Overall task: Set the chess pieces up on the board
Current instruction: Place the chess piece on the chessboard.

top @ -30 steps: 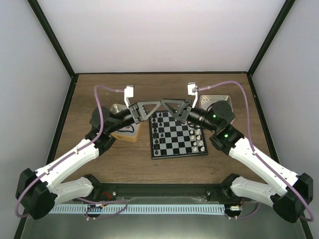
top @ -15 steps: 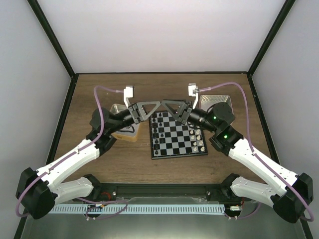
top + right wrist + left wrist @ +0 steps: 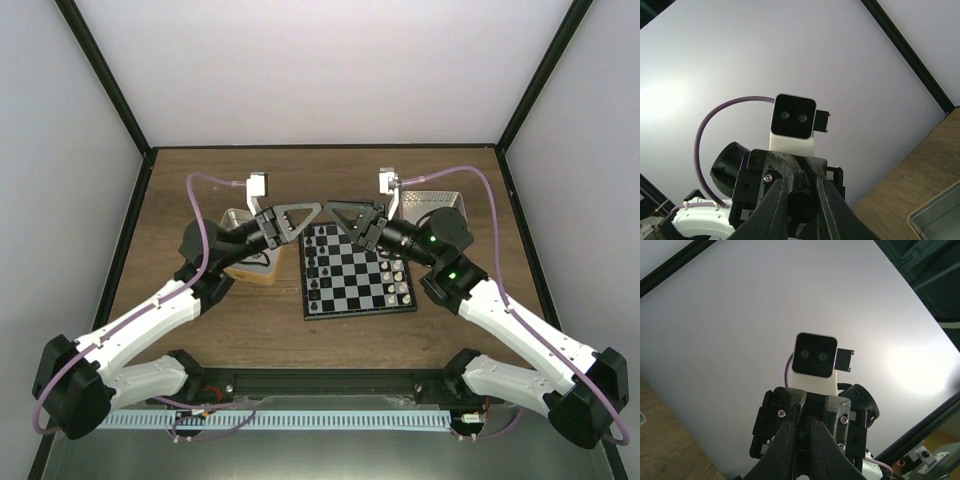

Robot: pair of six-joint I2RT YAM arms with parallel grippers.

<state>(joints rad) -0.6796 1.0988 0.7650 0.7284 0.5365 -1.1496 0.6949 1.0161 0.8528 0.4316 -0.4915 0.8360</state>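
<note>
I read left gripper point(image 3: 315, 209) pinched shut, nothing visible in it | right gripper point(image 3: 331, 208) nipping a dark chess piece point(image 3: 801, 197) | tips nose-to-nose | board point(image 3: 360, 311) at 6 o'clock below them; I judge its far-left corner nearest.

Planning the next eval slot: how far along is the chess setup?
Done: pieces stand along the left edge of the board, and more pieces along its right edge. In hand: the right gripper pinches a small dark piece, tip to tip with the shut left gripper above the board's far edge, apparently a handover. Left: seat that piece; whether other loose pieces remain isn't visible.
</note>
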